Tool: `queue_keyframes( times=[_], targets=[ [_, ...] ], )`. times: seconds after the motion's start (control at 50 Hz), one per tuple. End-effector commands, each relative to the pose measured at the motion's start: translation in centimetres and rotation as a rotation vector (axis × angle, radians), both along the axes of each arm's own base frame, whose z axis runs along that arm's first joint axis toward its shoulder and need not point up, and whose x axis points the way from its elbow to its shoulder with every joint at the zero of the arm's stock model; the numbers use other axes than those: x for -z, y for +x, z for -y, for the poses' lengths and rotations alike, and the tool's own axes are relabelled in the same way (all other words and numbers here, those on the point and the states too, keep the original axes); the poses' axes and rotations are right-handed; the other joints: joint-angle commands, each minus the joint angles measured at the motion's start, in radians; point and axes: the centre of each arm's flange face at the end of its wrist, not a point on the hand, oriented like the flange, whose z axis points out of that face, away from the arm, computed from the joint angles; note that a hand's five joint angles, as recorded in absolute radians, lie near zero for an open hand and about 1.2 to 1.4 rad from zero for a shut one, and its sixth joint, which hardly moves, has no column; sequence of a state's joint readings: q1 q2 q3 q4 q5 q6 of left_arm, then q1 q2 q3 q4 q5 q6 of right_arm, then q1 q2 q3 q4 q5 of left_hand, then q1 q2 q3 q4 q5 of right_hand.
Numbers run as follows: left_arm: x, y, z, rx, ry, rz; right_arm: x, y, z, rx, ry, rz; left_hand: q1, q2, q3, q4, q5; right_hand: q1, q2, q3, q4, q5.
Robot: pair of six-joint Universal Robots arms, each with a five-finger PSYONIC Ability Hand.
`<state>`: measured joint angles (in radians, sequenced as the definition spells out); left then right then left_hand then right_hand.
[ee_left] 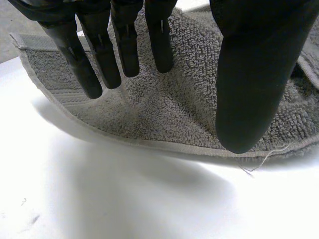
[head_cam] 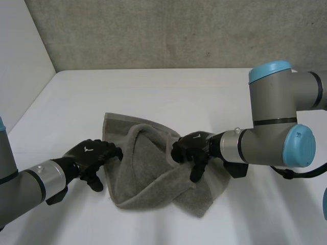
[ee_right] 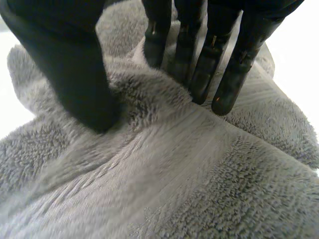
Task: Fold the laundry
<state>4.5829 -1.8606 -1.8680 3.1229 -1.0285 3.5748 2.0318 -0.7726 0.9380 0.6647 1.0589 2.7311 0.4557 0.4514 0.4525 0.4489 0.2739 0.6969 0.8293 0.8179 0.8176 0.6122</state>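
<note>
Table (head_cam: 153, 87) is bare at the back, by the wall (head_cam: 153, 30), & along the front edge: lots of room there. Towel (head_cam: 148, 178) sits bunched in the mid. Left hand (head_cam: 89, 153) blocks its left edge, right hand (head_cam: 196, 143) sits on top w/ no fold pinched. Gap btw the hands looks narrow, maybe too tight.
</note>
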Motion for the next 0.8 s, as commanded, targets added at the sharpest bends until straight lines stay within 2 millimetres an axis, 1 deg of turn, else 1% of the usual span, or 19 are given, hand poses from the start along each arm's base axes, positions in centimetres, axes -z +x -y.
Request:
queue_keyframes(
  times=[0.02, 0.04, 0.06, 0.08, 0.12, 0.14, 0.18, 0.2, 0.24, 0.26, 0.3, 0.42, 0.48, 0.5, 0.56, 0.62, 0.66, 0.72, 0.8],
  targets=[
    [-0.1, -0.2, 0.2, 0.002, -0.016, -0.005, -1.9, -0.2, 0.6, 0.051, -0.121, -0.02, 0.043, 0.047, 0.046, 0.049, 0.05, 0.699, 0.567, 0.578, 0.579, 0.61],
    [-0.1, -0.3, 0.3, 0.006, -0.032, -0.007, -1.9, -0.2, 0.6, 0.052, -0.121, -0.02, 0.043, 0.047, 0.046, 0.049, 0.05, 0.699, 0.567, 0.578, 0.579, 0.61],
    [-0.1, -0.5, 0.3, 0.013, -0.045, -0.01, -2.8, -0.3, 0.5, 0.057, -0.152, -0.002, 0.037, 0.041, 0.04, 0.044, 0.044, 0.699, 0.567, 0.578, 0.579, 0.61],
    [-0.1, -0.5, 0.3, 0.013, -0.045, -0.01, -2.8, -0.3, 0.5, 0.057, -0.152, -0.002, 0.037, 0.041, 0.04, 0.044, 0.044, 0.699, 0.567, 0.578, 0.579, 0.61],
    [-0.1, -0.7, 0.4, 0.021, -0.063, -0.012, -4.6, -0.8, 0.4, 0.087, -0.195, 0.041, 0.028, 0.032, 0.031, 0.035, 0.035, 0.699, 0.567, 0.578, 0.579, 0.61],
    [-0.1, -0.7, 0.4, 0.021, -0.063, -0.012, -4.6, -0.8, 0.4, 0.087, -0.195, 0.041, 0.028, 0.032, 0.031, 0.035, 0.035, 0.699, 0.567, 0.578, 0.579, 0.61],
    [0.1, -1.2, 0.4, 0.039, -0.074, -0.015, -6.5, -1.3, -0.3, 0.11, -0.236, 0.092, -0.01, -0.006, -0.007, -0.003, -0.003, 0.699, 0.567, 0.578, 0.579, 0.61],
    [0.1, -1.2, 0.4, 0.039, -0.074, -0.015, -6.5, -1.3, -0.4, 0.11, -0.237, 0.092, -0.01, -0.006, -0.007, -0.003, -0.003, 0.699, 0.567, 0.578, 0.579, 0.61],
    [0.2, -1.7, 0.5, 0.055, -0.092, -0.019, -8.0, -1.7, -1.2, 0.121, -0.278, 0.131, -0.019, -0.015, -0.016, -0.012, -0.012, 0.699, 0.567, 0.578, 0.579, 0.61],
    [0.2, -1.7, 0.5, 0.055, -0.092, -0.019, -8.0, -1.8, -1.2, 0.121, -0.278, 0.131, -0.019, -0.015, -0.016, -0.012, -0.012, 0.699, 0.567, 0.578, 0.579, 0.61],
    [0.3, -1.9, 0.7, 0.061, -0.104, -0.023, -8.8, -2.1, -2.0, 0.13, -0.293, 0.15, -0.022, -0.018, -0.019, -0.015, -0.015, 0.699, 0.567, 0.578, 0.579, 0.61],
    [1.0, -2.9, 1.1, 0.087, -0.114, -0.027, -8.7, -2.6, -2.6, 0.141, -0.28, 0.152, -0.051, -0.047, -0.048, -0.045, -0.044, 0.699, 0.567, 0.578, 0.579, 0.61],
    [1.6, -4.0, 0.9, 0.122, -0.105, -0.026, -9.1, -3.6, -2.7, 0.171, -0.29, 0.147, -0.045, -0.041, -0.042, -0.039, -0.038, 0.699, 0.567, 0.578, 0.579, 0.61],
    [1.6, -4.0, 0.9, 0.122, -0.104, -0.026, -9.1, -3.6, -2.7, 0.171, -0.29, 0.147, -0.045, -0.041, -0.042, -0.039, -0.038, 0.699, 0.567, 0.578, 0.579, 0.61],
    [1.8, -4.2, 0.9, 0.13, -0.101, -0.023, -10.1, -4.9, -1.4, 0.233, -0.364, 0.174, -0.04, -0.035, -0.036, -0.033, -0.032, 0.699, 0.567, 0.578, 0.579, 0.61],
    [1.8, -4.4, 0.8, 0.135, -0.104, -0.024, -10.6, -5.5, -0.9, 0.266, -0.405, 0.181, -0.034, -0.029, -0.031, -0.027, -0.026, 0.699, 0.567, 0.578, 0.579, 0.61],
    [1.8, -4.4, 0.8, 0.136, -0.102, -0.024, -11.3, -6.4, -0.1, 0.324, -0.472, 0.18, -0.028, -0.024, -0.025, -0.021, -0.021, 0.699, 0.567, 0.578, 0.579, 0.61],
    [1.7, -4.4, 0.7, 0.137, -0.104, -0.024, -11.5, -7.1, 0.4, 0.363, -0.507, 0.166, -0.022, -0.018, -0.019, -0.015, -0.015, 0.699, 0.567, 0.578, 0.579, 0.61],
    [1.6, -4.4, 0.7, 0.135, -0.107, -0.023, -11.5, -7.2, 0.5, 0.377, -0.513, 0.16, -0.019, -0.015, -0.016, -0.012, -0.012, 0.699, 0.567, 0.578, 0.579, 0.61]
  ],
)
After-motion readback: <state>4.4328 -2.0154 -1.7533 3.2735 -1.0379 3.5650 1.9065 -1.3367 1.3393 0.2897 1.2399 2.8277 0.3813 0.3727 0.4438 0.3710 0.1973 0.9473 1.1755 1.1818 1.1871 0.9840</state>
